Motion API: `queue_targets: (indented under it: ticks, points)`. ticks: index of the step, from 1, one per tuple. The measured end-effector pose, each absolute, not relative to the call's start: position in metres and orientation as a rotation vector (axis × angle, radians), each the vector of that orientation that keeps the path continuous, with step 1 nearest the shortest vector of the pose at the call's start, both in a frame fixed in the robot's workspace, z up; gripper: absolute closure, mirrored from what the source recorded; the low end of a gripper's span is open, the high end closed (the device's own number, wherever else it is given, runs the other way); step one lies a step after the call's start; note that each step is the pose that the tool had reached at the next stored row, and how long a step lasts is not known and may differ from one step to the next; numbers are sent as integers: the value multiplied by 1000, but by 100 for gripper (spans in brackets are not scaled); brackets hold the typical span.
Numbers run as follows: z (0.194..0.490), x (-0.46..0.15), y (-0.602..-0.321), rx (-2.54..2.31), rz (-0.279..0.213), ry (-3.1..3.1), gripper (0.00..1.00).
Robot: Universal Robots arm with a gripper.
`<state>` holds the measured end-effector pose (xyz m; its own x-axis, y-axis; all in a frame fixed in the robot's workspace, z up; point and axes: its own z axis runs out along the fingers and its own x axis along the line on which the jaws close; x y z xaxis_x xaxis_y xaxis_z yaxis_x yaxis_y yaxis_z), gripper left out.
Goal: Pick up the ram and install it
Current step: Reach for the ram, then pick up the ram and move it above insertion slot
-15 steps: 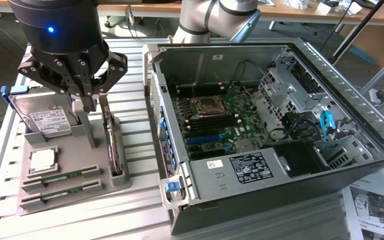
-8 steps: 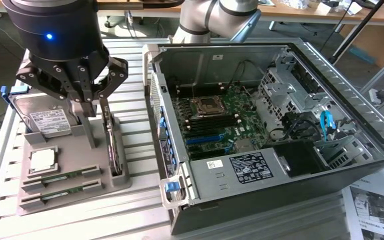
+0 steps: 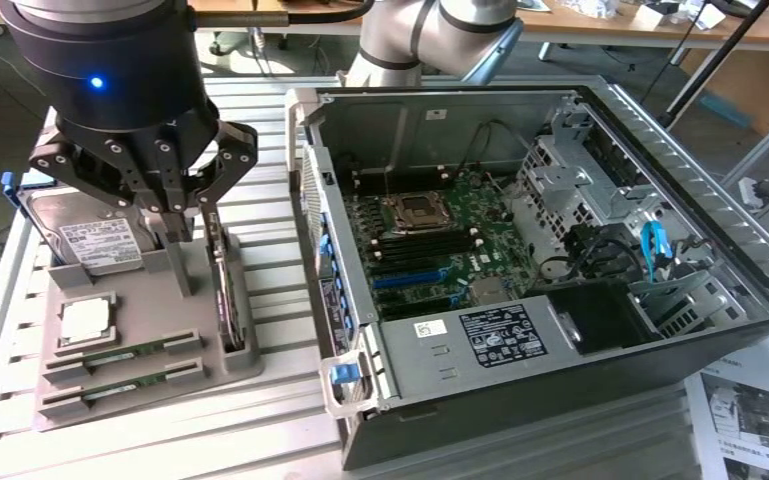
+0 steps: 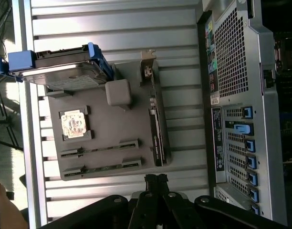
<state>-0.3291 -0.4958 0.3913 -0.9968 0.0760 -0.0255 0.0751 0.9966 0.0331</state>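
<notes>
The jaws are pressed together on nothing, hanging over the grey holder tray [image 3: 157,312] [image 4: 115,128] on the worktop [image 3: 271,430] [image 4: 112,38]. The ram [image 3: 124,355] [image 4: 100,148] lies slotted in the tray beside the processor chip [image 3: 87,320] [image 4: 73,123]. A second ram stick [image 3: 124,383] [image 4: 103,167] lies at the tray's outer edge.
</notes>
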Motion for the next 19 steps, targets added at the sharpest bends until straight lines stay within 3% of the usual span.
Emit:
queue_targets:
  ticks: [19]
  points:
    - [391, -329, -496, -51, 52, 3116, 89]
